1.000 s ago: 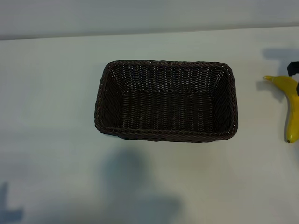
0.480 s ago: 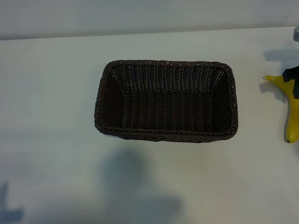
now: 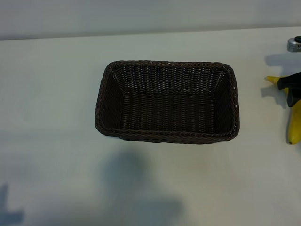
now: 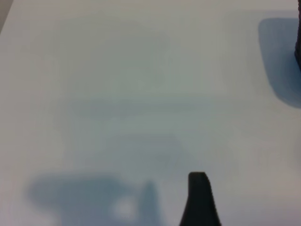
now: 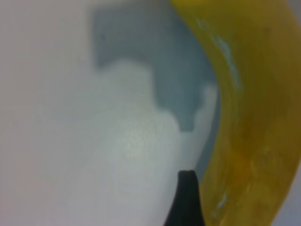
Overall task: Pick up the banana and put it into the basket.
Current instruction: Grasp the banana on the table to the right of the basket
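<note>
The dark brown wicker basket (image 3: 107, 101) sits empty in the middle of the white table. The yellow banana (image 3: 295, 123) lies at the far right edge, its stem pointing toward the basket. My right gripper (image 3: 289, 88) hangs open over the banana's stem half, low above the table. In the right wrist view one black fingertip (image 5: 187, 197) stands just beside the banana (image 5: 249, 117), apart from it; the other finger is out of frame. My left gripper is outside the exterior view; its wrist view shows one fingertip (image 4: 198, 197) over bare table, nothing between the jaws.
The white table (image 3: 51, 94) stretches wide left of and in front of the basket. Arm shadows fall on its front part (image 3: 136, 188). A small grey part of the right arm (image 3: 294, 44) shows at the right edge, above the banana.
The right gripper has come in from the right edge and now covers more of the banana near its stem. Banana, basket and left arm have not moved.
</note>
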Available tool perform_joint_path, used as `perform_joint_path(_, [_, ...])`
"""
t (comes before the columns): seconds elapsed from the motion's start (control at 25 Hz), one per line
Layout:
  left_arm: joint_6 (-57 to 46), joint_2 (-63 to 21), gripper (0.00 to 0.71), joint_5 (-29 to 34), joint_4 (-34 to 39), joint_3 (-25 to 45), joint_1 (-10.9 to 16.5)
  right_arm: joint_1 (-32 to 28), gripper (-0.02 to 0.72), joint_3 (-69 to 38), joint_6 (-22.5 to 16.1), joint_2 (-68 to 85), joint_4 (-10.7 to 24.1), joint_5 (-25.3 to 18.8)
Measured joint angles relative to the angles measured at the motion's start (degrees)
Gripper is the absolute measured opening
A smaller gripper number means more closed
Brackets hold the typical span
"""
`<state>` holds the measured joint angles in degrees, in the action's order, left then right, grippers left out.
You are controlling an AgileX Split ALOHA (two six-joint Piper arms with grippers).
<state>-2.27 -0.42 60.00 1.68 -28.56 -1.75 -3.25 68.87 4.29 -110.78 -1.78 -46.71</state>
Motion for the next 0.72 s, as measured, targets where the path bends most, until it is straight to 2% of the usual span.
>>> perform_joint_path(0.72, [0.00, 0.00, 0.541, 0.00, 0.00, 0.00, 0.00, 0.00, 0.595, 0.16, 0.00, -2.67, 0.11, 2.77])
